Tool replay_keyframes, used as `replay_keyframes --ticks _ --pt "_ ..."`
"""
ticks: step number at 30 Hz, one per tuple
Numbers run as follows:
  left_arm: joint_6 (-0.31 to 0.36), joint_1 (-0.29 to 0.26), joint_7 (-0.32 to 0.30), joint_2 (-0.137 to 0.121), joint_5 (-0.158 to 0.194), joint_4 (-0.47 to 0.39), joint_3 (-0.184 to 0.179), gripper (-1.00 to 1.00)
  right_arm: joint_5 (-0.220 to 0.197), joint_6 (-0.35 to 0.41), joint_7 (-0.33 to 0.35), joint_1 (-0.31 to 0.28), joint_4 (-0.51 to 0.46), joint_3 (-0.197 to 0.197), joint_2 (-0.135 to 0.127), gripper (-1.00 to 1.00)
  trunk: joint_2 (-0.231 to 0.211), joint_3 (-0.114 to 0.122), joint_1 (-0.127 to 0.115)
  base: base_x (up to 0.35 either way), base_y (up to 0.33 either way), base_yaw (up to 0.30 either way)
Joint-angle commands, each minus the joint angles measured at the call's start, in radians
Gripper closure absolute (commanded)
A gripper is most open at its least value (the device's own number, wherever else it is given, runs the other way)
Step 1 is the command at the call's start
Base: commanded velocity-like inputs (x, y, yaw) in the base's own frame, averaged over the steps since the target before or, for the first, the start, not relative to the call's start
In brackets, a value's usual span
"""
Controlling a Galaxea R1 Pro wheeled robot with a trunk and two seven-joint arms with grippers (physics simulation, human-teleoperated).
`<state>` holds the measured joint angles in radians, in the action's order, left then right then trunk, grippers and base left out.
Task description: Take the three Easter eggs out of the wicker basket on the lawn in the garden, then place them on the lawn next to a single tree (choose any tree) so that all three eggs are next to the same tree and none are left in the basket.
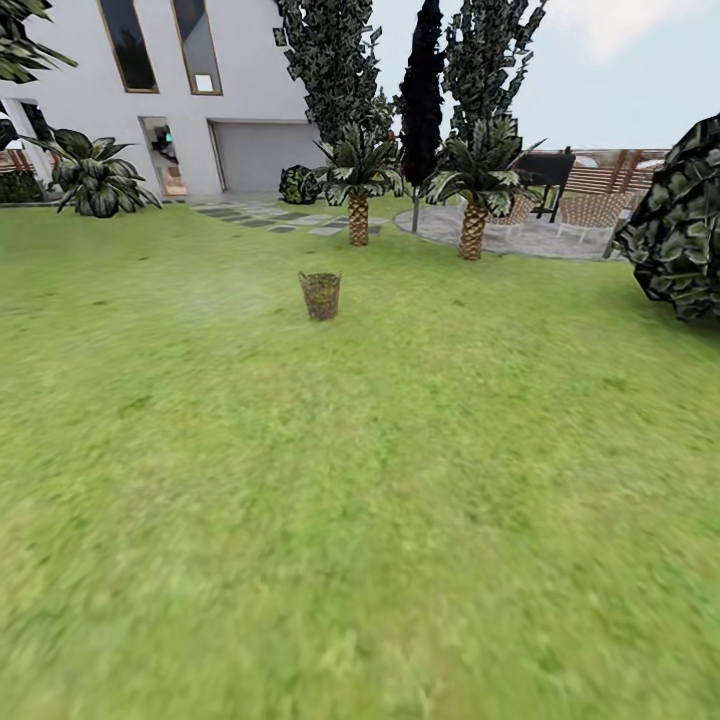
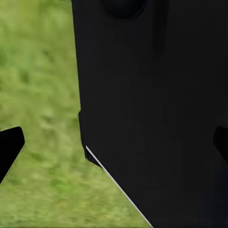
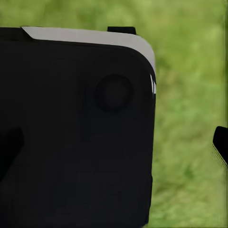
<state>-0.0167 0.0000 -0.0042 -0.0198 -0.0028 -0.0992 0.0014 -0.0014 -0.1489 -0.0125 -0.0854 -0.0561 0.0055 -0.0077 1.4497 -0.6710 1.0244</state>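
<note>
The wicker basket (image 1: 320, 295) stands upright on the lawn (image 1: 360, 480), small and far ahead in the head view, slightly left of centre. The Easter eggs are hidden; from this distance nothing shows over the basket's rim. Several trees are in view behind the basket. In the left wrist view my left gripper (image 2: 114, 145) is open, its fingertips (image 2: 9, 147) wide apart in front of my own black body panel (image 2: 152, 95) with grass beyond. My right gripper (image 3: 114, 145) is open too, one of its fingertips (image 3: 221, 145) at the picture's edge over grass.
Two short palms (image 1: 358, 190) (image 1: 473, 190) and tall dark columnar foliage (image 1: 421, 90) stand behind the basket. A white house (image 1: 150, 90) rises at the back left, a paved patio (image 1: 530, 235) at the back right, and a big dark bush (image 1: 680, 220) at the right edge.
</note>
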Motion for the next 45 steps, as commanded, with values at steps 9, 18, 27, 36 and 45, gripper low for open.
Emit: replay_keyframes --ticks 9,18,27,36,45 --pt "-0.002 0.000 0.000 0.000 0.000 0.000 0.000 -1.00 0.000 -0.003 -0.001 0.000 0.000 0.001 0.000 -1.00 0.000 -0.001 0.001 0.337 0.000 0.000" --pt "-0.002 0.000 -0.001 0.000 0.000 0.000 0.000 -1.00 -0.001 -0.003 -0.001 0.000 0.000 0.001 -0.002 -1.00 0.000 -0.001 0.001 0.337 0.000 0.000" --pt "-0.002 0.000 0.000 0.000 -0.002 0.000 -0.001 -1.00 0.000 -0.003 -0.001 0.000 -0.010 0.000 -0.007 -1.00 0.000 -0.001 0.001 0.337 0.000 0.000" --pt "-0.002 0.000 0.000 0.000 -0.002 0.000 -0.001 -1.00 0.000 -0.003 -0.001 0.000 -0.010 -0.001 -0.008 -1.00 0.000 -0.001 0.001 0.337 0.000 0.000" --pt "-0.002 0.000 0.000 0.000 -0.002 0.000 -0.001 -1.00 0.000 -0.003 -0.001 0.000 -0.010 -0.001 -0.008 -1.00 0.000 -0.001 0.001 0.337 0.000 0.000"
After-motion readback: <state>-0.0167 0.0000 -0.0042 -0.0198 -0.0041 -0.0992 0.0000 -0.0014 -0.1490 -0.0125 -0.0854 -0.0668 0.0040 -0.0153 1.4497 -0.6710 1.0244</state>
